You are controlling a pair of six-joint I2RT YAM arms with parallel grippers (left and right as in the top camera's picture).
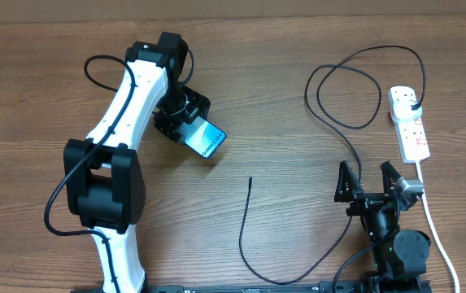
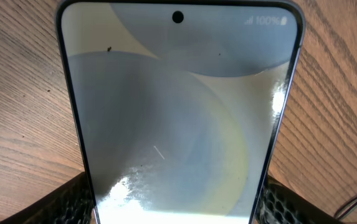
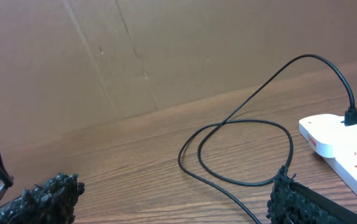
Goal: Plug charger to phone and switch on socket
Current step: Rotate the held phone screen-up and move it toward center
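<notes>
The phone, its cyan screen facing up, is held tilted above the table's upper left, and my left gripper is shut on its long edges. In the left wrist view the phone fills the frame between both black fingers. The charger, a thin black cable, has its free tip on the wood mid-table, loops right, and ends in a black plug seated in the white socket. My right gripper stands open near the front edge, left of the socket, holding nothing. The right wrist view shows the charger loop and socket beyond the open right gripper.
The socket's thick white cord runs down the right side past my right arm. A brown cardboard wall closes off the table's far edge. The left arm's own black cable loops over the wood at the upper left.
</notes>
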